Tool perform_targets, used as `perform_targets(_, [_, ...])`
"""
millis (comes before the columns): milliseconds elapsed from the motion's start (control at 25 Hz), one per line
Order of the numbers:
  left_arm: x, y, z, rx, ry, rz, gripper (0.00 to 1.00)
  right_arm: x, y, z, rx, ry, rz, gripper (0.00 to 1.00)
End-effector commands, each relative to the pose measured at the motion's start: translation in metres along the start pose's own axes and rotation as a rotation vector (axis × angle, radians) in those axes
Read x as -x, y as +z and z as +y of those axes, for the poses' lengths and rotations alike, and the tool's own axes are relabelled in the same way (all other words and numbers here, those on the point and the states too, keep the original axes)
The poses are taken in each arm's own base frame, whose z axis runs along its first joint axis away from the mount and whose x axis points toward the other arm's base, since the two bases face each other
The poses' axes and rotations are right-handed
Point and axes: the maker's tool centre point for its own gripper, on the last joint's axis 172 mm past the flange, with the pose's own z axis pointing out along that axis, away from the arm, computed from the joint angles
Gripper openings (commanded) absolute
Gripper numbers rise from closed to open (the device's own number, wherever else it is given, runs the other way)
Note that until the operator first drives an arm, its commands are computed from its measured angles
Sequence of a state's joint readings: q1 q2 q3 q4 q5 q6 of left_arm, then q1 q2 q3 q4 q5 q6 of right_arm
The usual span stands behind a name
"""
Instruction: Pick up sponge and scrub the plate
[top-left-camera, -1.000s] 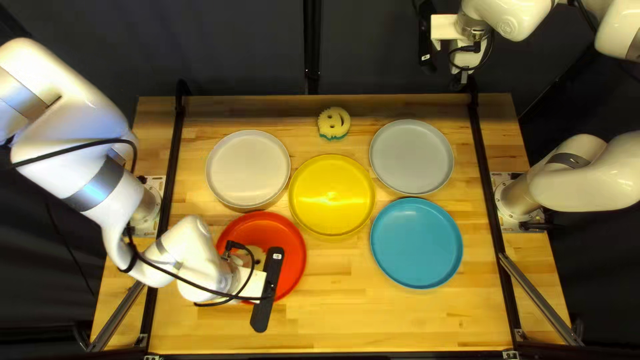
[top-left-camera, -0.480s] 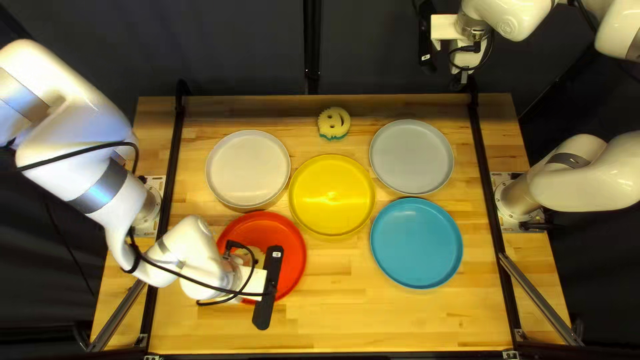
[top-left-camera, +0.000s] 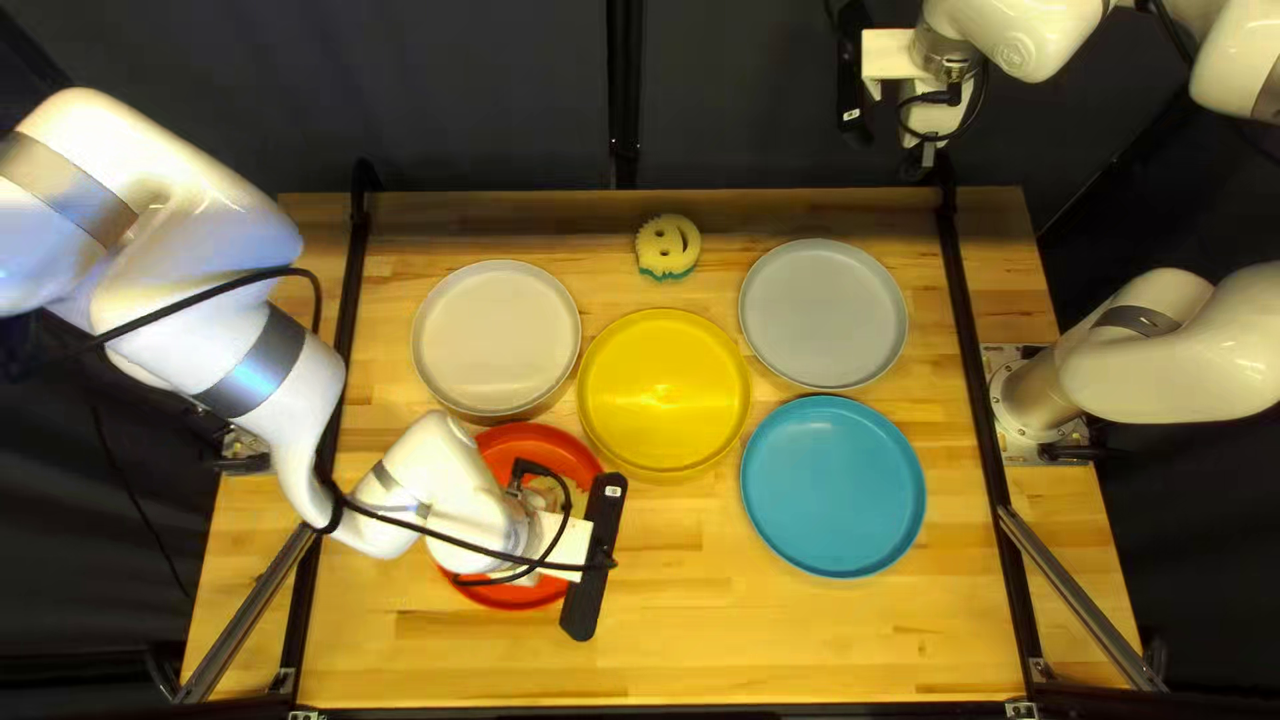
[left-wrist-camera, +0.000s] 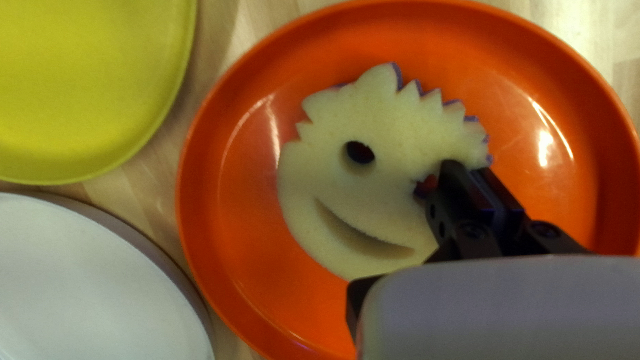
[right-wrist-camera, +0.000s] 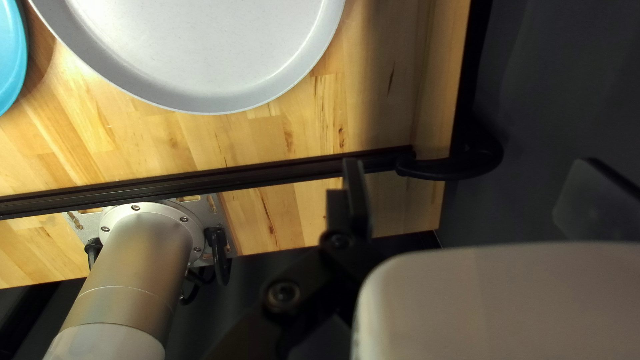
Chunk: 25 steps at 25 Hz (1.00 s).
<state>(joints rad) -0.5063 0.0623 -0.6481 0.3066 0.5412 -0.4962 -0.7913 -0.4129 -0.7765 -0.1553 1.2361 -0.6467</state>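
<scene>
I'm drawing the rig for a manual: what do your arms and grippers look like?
My left arm and right arm are glossy white, rounded, with grey bands and black cables. My left gripper and right gripper have black fingers and links, on white mounts.

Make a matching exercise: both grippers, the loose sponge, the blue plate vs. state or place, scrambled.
1. Left gripper
2. Loose sponge
3. Blue plate
4. Right gripper

A. Open, away from the plates
B. Nearer the table's near edge than the gray plate at the right of the top left view
C. Shut on the other sponge, over the red plate
D. Near the table's far edge, beyond the yellow plate

Pairs: 1-C, 2-D, 3-B, 4-A
</scene>
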Motion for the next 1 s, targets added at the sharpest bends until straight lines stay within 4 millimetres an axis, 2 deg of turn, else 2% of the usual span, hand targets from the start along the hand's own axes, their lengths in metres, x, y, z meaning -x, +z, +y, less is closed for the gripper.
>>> perform_targets(40, [0.026, -0.001, 0.000, 0.013, -0.023, -0.006, 0.00, 0.000, 0.000, 0.000, 0.000, 0.000, 0.000, 1.00])
perform_targets(360, [0.067, -0.007, -0.005, 0.025, -0.071, -0.027, 0.00, 0.000, 0.000, 0.000, 0.000, 0.000, 0.000, 1.00])
perform_targets(520, [0.075, -0.001, -0.008, 0.035, -0.085, -0.036, 0.00, 0.000, 0.000, 0.000, 0.000, 0.000, 0.000, 1.00])
perform_targets(720, [0.056, 0.002, -0.016, 0.041, -0.079, -0.029, 0.00, 0.000, 0.000, 0.000, 0.000, 0.000, 0.000, 1.00])
perform_targets(1000, [0.017, 0.005, -0.033, 0.035, -0.057, -0.001, 0.00, 0.000, 0.000, 0.000, 0.000, 0.000, 0.000, 1.00])
